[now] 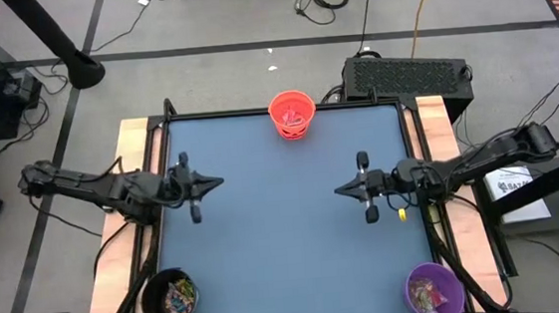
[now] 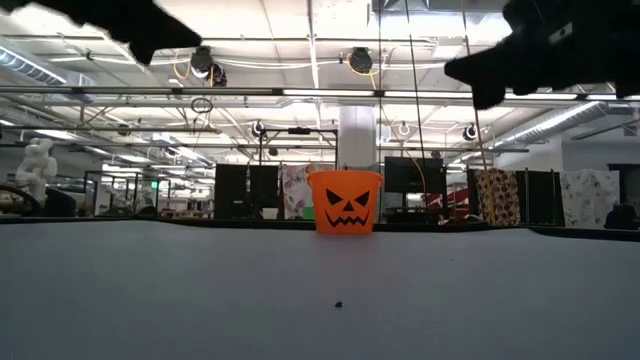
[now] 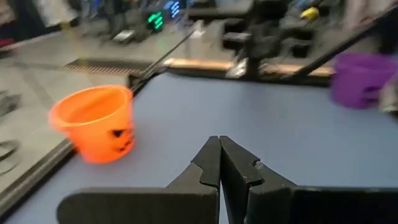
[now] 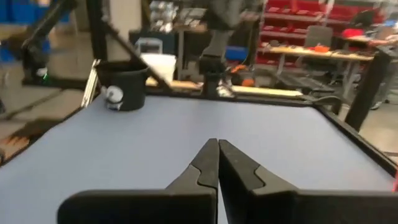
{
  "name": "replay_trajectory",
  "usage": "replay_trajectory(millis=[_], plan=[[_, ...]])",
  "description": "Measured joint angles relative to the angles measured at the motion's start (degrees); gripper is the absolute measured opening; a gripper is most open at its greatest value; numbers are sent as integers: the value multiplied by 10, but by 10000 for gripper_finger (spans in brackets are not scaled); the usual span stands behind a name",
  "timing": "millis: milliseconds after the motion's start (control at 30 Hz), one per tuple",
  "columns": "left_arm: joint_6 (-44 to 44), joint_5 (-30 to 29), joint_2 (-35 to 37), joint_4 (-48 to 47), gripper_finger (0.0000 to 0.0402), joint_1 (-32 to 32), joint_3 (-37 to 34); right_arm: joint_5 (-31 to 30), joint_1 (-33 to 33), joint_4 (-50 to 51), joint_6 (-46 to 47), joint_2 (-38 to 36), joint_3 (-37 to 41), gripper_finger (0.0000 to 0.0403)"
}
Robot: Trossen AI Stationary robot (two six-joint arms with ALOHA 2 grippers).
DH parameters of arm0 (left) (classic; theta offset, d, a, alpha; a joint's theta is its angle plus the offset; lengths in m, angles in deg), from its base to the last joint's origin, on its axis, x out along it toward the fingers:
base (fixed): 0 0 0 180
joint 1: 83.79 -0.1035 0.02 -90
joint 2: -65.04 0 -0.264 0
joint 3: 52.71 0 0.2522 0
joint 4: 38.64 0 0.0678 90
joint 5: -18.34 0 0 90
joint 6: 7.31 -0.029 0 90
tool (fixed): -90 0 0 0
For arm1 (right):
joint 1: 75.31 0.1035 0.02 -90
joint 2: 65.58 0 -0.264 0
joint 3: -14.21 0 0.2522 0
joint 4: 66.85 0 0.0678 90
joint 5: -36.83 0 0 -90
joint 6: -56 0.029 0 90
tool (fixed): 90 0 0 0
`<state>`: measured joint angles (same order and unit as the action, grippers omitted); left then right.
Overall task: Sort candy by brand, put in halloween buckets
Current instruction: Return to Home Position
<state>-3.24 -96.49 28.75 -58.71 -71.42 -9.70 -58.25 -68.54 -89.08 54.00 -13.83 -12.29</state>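
Three buckets stand on their bases on the blue table. The orange bucket (image 1: 292, 114) sits at the far edge middle, its jack-o'-lantern face toward the low view (image 2: 345, 202), and it shows in the left wrist view (image 3: 96, 122). The black bucket (image 1: 169, 297) is at the near left corner (image 4: 124, 84); the purple bucket (image 1: 434, 291) is at the near right corner (image 3: 359, 77). Candy in shiny wrappers fills the black (image 1: 177, 297) and purple (image 1: 431, 292) buckets and lies in the orange one. My left gripper (image 1: 221, 182) hovers shut over the table's left side (image 3: 219, 140). My right gripper (image 1: 339, 189) hovers shut over the right side (image 4: 218, 144).
A raised dark frame (image 1: 256, 112) borders the table, with wooden strips (image 1: 134, 138) outside it on left and right. A small dark speck (image 2: 338, 304) lies on the table surface in the low view. The wide middle of the table between the grippers is bare.
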Motion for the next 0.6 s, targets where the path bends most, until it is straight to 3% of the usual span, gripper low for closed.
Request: replay_trajectory(millis=[133, 333, 600], plan=[[-7, 33, 40, 108, 4, 11, -100, -38, -1, -66, 21, -1, 42, 0], [-34, 50, 49, 289, 3, 20, -225, -41, -1, -59, 22, -1, 58, 0], [-30, 90, 54, 317, 3, 20, -270, -37, -27, -34, -2, -1, 59, 0]])
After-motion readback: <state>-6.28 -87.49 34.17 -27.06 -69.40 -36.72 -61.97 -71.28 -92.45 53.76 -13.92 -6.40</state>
